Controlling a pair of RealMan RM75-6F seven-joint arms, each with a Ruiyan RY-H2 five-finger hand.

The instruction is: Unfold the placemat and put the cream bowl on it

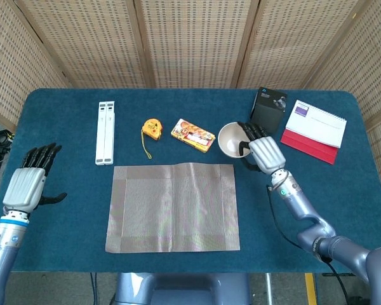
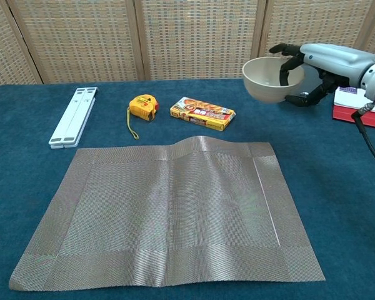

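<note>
Cream bowl [image 2: 267,79] is off the table, rim gripped by right hand [image 2: 312,69], beyond the far right corner of the unfolded placemat [image 2: 169,209]. Chest view shows the lift; only head view shows left hand [image 1: 26,184], empty, fingers spread, and the black box [image 1: 268,107] behind the bowl.

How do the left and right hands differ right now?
The right hand grips the cream bowl by its rim, lifted off the table; the left hand holds nothing. The right hand sits at the far side near the black box; the left hand hovers at the near left edge, fingers extended. Neither is over the placemat.
</note>
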